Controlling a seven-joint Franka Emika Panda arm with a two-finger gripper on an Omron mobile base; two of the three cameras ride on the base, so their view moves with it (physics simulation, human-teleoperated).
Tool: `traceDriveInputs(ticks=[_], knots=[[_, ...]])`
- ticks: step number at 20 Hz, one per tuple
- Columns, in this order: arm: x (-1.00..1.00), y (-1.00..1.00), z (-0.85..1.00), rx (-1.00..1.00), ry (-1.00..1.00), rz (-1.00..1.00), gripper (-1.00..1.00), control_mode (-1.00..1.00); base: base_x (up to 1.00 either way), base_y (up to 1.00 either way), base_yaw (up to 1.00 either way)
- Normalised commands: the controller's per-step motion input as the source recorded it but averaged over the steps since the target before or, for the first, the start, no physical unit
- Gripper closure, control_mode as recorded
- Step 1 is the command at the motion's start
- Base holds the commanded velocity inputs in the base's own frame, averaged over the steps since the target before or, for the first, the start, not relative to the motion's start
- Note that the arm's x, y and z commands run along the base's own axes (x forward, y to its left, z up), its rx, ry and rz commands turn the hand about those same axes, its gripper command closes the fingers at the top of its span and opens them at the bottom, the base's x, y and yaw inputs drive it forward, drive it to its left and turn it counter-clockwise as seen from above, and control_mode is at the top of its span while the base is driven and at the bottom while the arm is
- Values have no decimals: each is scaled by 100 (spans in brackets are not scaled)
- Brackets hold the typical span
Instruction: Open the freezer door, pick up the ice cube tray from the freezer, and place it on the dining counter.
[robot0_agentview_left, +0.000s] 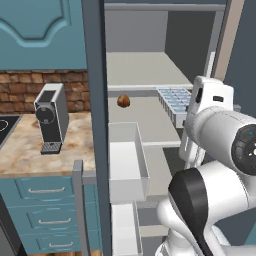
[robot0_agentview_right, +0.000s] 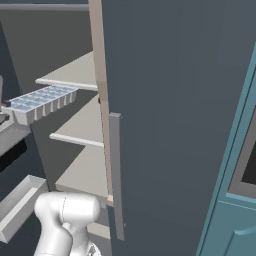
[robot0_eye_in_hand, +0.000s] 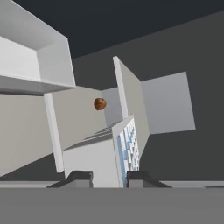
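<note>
Behind arm (robot0_agentview_left: 220, 135), ice cube tray (robot0_agentview_left: 176, 100) partly hidden; fingers (robot0_eye_in_hand: 109, 178) clamp it.

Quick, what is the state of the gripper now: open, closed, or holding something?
Gripper: closed on the ice cube tray, which it holds by one end.

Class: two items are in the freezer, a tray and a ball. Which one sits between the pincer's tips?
The ice cube tray, white with pale blue cells; the brown ball lies farther back.
</note>
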Motion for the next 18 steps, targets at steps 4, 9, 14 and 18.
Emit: traceDriveInputs(ticks=[4, 9, 14, 18], knots=[[-23, -8, 0, 0, 0, 0, 100, -100, 0, 0, 0], [-11, -16, 0, 0, 0, 0, 100, -100, 0, 0, 0], [0, -17, 0, 0, 0, 0, 100, -100, 0, 0, 0], [-2, -8, 0, 0, 0, 0, 100, -100, 0, 0, 0]])
